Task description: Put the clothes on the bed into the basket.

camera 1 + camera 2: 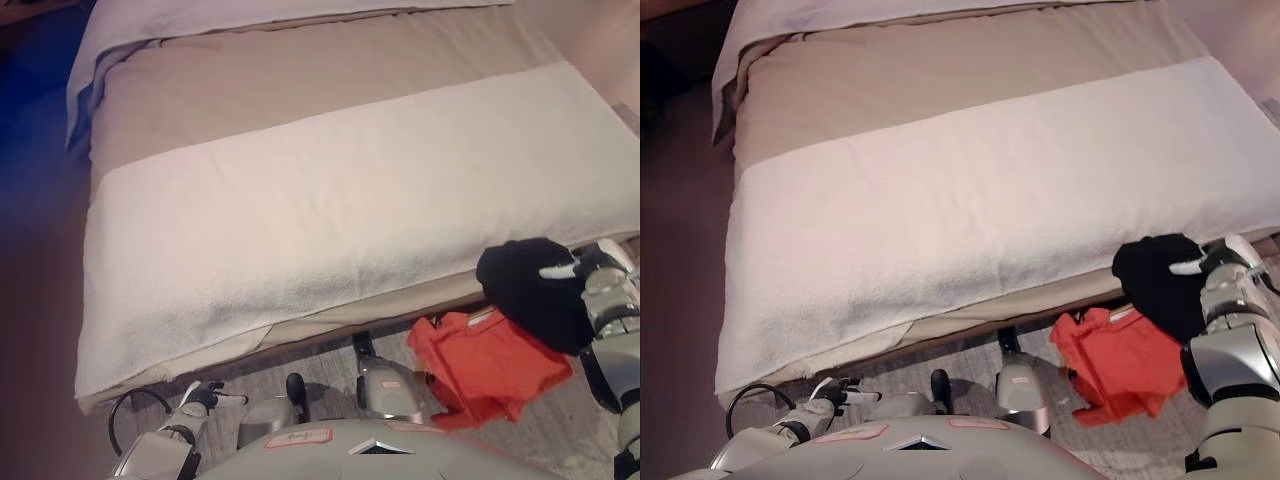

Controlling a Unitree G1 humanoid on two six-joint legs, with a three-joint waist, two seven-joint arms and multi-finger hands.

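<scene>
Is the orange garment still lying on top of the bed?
No, the orange garment lies below the bed edge, beside the black garment.

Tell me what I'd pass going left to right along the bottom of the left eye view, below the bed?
Left hand by the edge of the bed → orange garment lying by the foot of the bed → black garment held up in the right hand.

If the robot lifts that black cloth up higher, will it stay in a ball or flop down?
Probably flop. The black cloth looks soft and bunched in the right hand, with no stiff edges, so loose parts would likely dangle. It seems light, since one hand carries it. The orange garment below lies crumpled the same limp way.
</scene>
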